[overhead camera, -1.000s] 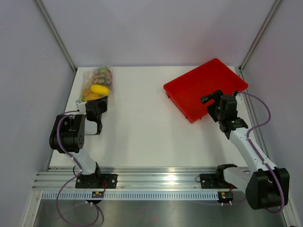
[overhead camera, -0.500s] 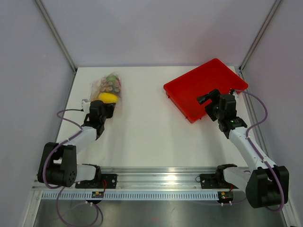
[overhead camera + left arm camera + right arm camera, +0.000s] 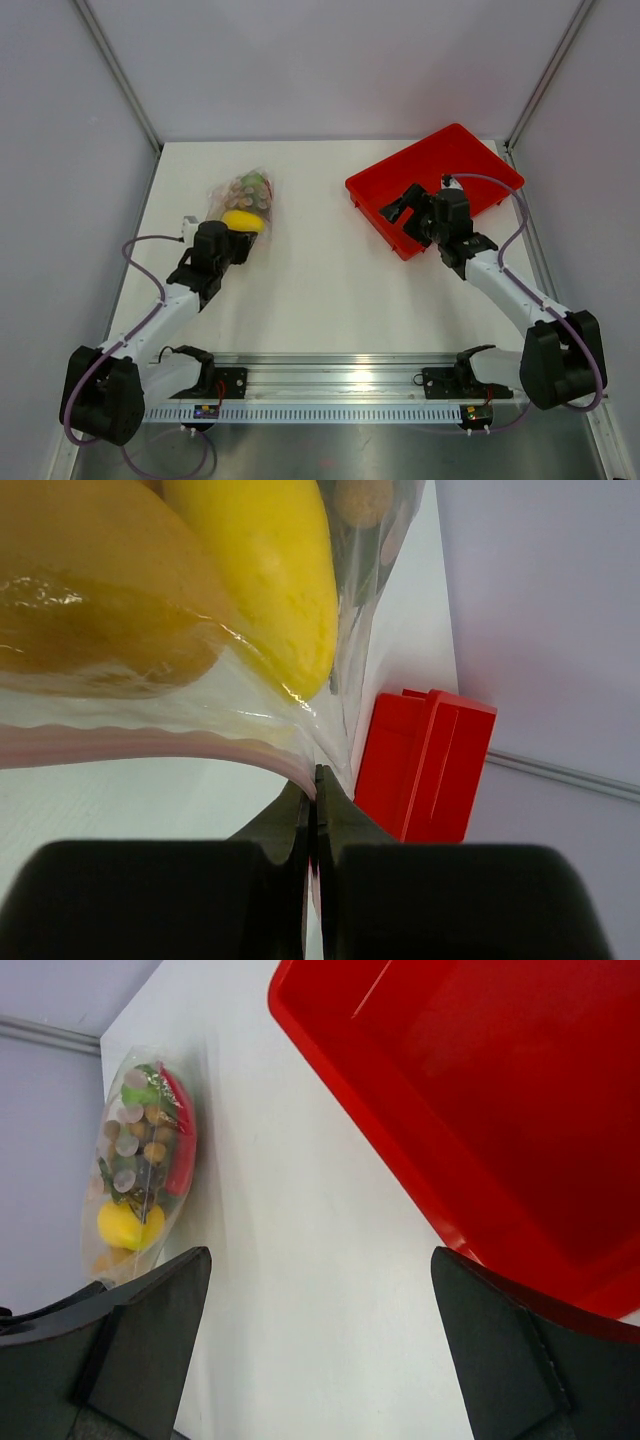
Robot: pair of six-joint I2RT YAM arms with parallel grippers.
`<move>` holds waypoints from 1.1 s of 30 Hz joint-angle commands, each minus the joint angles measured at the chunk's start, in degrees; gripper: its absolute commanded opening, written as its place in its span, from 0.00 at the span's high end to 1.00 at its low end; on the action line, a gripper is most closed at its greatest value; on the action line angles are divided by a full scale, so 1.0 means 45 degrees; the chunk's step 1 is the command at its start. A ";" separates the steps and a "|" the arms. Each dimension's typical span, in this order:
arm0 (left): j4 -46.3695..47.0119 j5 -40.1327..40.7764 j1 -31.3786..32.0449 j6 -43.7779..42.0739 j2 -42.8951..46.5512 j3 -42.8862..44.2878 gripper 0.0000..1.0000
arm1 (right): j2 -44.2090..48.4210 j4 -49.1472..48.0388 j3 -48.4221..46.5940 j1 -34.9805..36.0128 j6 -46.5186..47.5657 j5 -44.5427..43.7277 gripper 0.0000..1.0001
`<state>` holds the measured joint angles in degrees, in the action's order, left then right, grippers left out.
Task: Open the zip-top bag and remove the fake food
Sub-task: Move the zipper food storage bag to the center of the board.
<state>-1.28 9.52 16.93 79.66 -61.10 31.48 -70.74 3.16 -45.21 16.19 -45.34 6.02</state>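
Fingers of the left gripper (image 3: 316,780) are pressed tight together on a thin fold of the clear bag (image 3: 245,200), right at its near edge. A pinkish band runs along there, which I take to be the zip strip. The bag lies on the left side of the table (image 3: 320,280), well apart from the red tray (image 3: 455,160) at the far right. It is sealed as far as I can tell, with the toy food inside it. A yellow piece (image 3: 241,220) sits nearest the grip, and small tan balls and green bits lie further in.

The right gripper (image 3: 398,207) hangs with its fingers spread wide over the near left corner of the tray, pointing towards the bag and holding nothing.

That left grip worries me. It has only a sliver of slick plastic, so a firm tug from the other side could pull the bag free. The right fingers might also catch both layers of the mouth at once. The seal would then stay shut and the whole bag would simply drag across the table.
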 commanded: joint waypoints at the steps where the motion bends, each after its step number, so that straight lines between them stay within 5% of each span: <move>1: -0.0378 -0.0123 0.0203 -0.0006 0.0784 0.0171 1.00 | -0.0469 -0.1150 -0.0656 0.0406 0.0798 0.0905 0.01; 18: -0.1513 -0.0551 0.0281 -0.0143 0.1605 0.0445 1.00 | -0.1740 -0.2752 -0.1574 0.2534 0.3141 0.2432 0.01; 33: -0.1610 -0.0533 0.0925 -0.0553 0.1743 0.1050 1.00 | -0.2014 -0.5603 -0.0852 0.6148 0.6753 -0.0869 0.04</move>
<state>-11.00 8.12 20.12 78.24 -53.01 32.42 -80.16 -15.53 -49.06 42.24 -21.78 6.48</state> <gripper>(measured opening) 0.012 0.976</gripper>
